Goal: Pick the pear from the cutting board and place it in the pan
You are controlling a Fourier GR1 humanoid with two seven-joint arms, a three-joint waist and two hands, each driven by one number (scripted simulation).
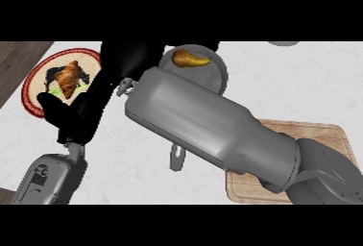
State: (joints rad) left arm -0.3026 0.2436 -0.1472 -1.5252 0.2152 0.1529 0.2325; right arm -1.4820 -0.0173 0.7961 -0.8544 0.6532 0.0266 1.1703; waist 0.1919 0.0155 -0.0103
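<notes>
My right arm [212, 127] crossed from the cutting board [319, 137] over the pan [216, 67]; its right hand [131, 60] showed only as a dark mass, fingers unreadable. The pear [190, 58] lay in the pan just right of that hand, long axis sideways, well clear of my left hand [67, 120].

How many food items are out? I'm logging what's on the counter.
2. A croissant lies on the red-rimmed plate at upper left; the pear sits in the pan at top centre. The right forearm could hide others.
</notes>
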